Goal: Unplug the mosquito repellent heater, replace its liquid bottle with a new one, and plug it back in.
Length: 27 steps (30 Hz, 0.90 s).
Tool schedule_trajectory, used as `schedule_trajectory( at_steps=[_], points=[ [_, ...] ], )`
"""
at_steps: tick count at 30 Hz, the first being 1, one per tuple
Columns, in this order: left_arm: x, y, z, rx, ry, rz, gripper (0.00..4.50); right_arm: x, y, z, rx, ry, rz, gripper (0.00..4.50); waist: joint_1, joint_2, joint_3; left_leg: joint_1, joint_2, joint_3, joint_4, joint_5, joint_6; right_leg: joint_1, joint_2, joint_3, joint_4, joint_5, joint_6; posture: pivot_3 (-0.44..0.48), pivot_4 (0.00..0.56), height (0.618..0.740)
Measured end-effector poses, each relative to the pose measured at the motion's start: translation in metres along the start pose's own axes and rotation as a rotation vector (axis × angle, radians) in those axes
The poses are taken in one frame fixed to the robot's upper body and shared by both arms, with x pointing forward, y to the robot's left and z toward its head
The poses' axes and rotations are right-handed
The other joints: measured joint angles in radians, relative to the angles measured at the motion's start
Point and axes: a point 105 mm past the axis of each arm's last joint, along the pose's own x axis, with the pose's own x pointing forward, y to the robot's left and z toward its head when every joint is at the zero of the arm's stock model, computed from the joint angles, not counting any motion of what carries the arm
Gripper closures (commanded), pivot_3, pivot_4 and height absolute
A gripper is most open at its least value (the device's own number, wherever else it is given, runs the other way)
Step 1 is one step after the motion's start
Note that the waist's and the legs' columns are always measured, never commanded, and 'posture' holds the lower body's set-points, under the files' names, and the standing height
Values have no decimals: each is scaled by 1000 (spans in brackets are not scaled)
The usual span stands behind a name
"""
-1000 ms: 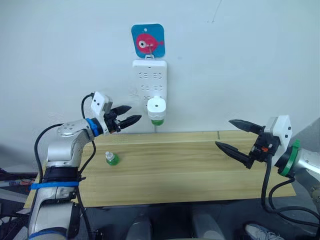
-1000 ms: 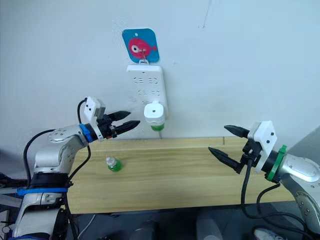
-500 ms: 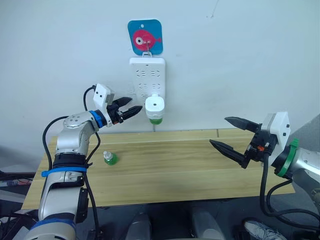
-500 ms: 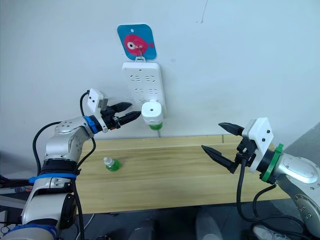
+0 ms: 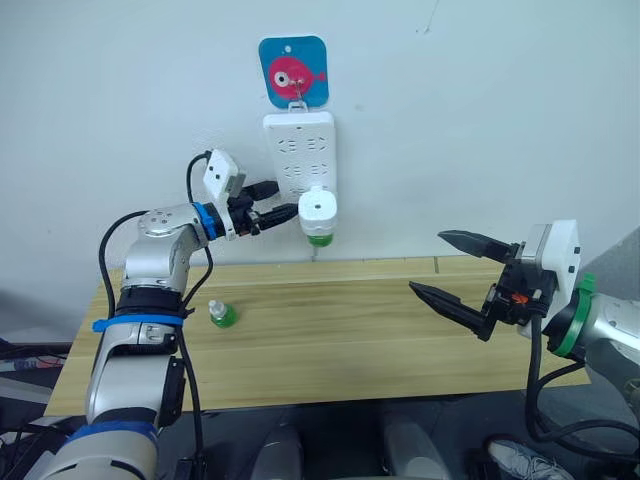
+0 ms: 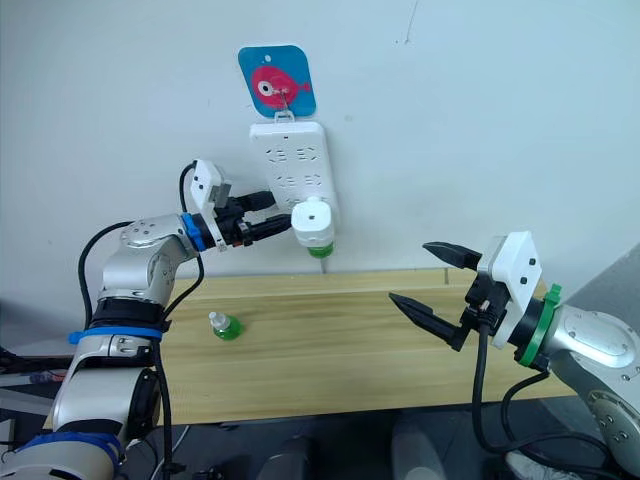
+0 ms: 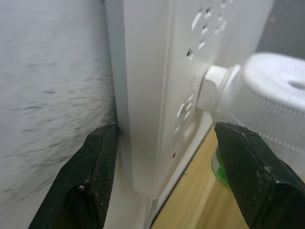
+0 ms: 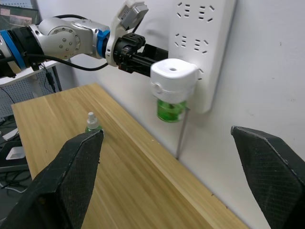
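Two tools are in play, and the left tool [image 5: 276, 213] is the one at work: it reaches toward the wall with its fingers spread, the tips just beside the heater [image 5: 319, 211]. In the left wrist view one finger [image 7: 95, 164] sits at the edge of the power strip [image 7: 157, 95] and the other [image 7: 248, 167] is under the heater's ribbed body, so the strip's edge falls inside the gap along with the plug neck. Nothing is pinched yet.

The heater is plugged into a lower socket of the strip, which hangs from a hook on a blue fish plaque [image 5: 294, 72]. The old bottle [image 5: 320, 238] hangs green beneath the heater. The new bottle [image 5: 221, 316], white-capped, stands on the table [image 5: 380, 330] well below the left arm. The right tool [image 5: 462, 280] hovers over the table's right part, spread wide and holding nothing.

The risk is in the grasp line. If the fingers close as they stand, they may clamp the strip rather than the heater alone. A pull then would likely swing the strip on its hook, or lift it off, instead of freeing the prongs. A slanted pull could also jam the prongs. The rounded shell offers little purchase, so the fingers could slip.
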Motion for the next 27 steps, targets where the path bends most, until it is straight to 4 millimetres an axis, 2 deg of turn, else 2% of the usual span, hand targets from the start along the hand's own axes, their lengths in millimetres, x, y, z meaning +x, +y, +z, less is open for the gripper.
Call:
schedule_trajectory(
  at_steps=[9,12,17,24,27],
  points=[
    [-1,-11,18,19,-5,-75,1176,-2,2,-5,17,14,-4,0,-3,0,3,-1,0,0,0,0,0,-2,0,0,0,0,0,-249,191,734],
    [-1,-13,19,-5,-3,-83,1742,-1,2,-5,17,13,-7,0,-3,0,3,-1,0,0,0,0,0,-2,0,0,0,0,0,-248,192,734],
    [-5,-13,24,-5,2,-80,3216,1,-1,-3,13,10,-40,0,-3,0,6,-2,0,0,0,0,0,-2,0,0,0,0,0,-247,190,734],
    [-5,-14,25,-4,1,-77,3223,17,1,3,14,-7,-107,0,-4,0,7,-3,0,0,-1,0,0,-4,0,0,0,0,0,-244,191,734],
    [-5,-14,25,1,0,-65,3223,32,2,5,15,-8,-158,0,-6,0,8,-3,0,0,-1,0,0,-4,0,0,1,0,0,-242,192,734]
  ],
)
